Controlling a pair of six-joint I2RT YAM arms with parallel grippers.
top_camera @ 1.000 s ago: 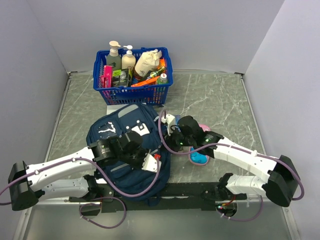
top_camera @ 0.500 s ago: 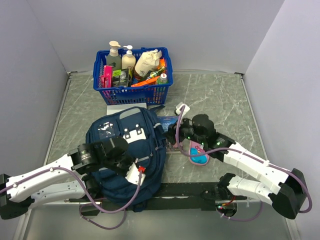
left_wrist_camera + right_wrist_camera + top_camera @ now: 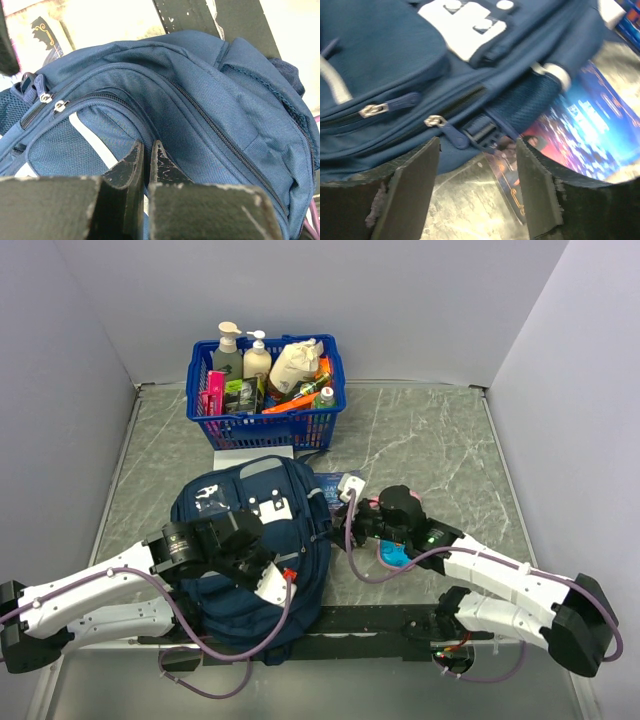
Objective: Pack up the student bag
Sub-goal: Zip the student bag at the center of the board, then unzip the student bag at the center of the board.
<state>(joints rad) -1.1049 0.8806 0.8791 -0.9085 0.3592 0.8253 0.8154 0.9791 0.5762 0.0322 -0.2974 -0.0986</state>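
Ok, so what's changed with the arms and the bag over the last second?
The right gripper, open, swung away and came back, ending beside the student bag's right edge. The left gripper, shut, drew back toward the near-left across the bag's front. The bag shifted slightly left; the basket stayed put.

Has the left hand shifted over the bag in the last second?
Yes. The left hand has slid back along the student bag, away from the blue basket, toward the arm bases and slightly leftward.
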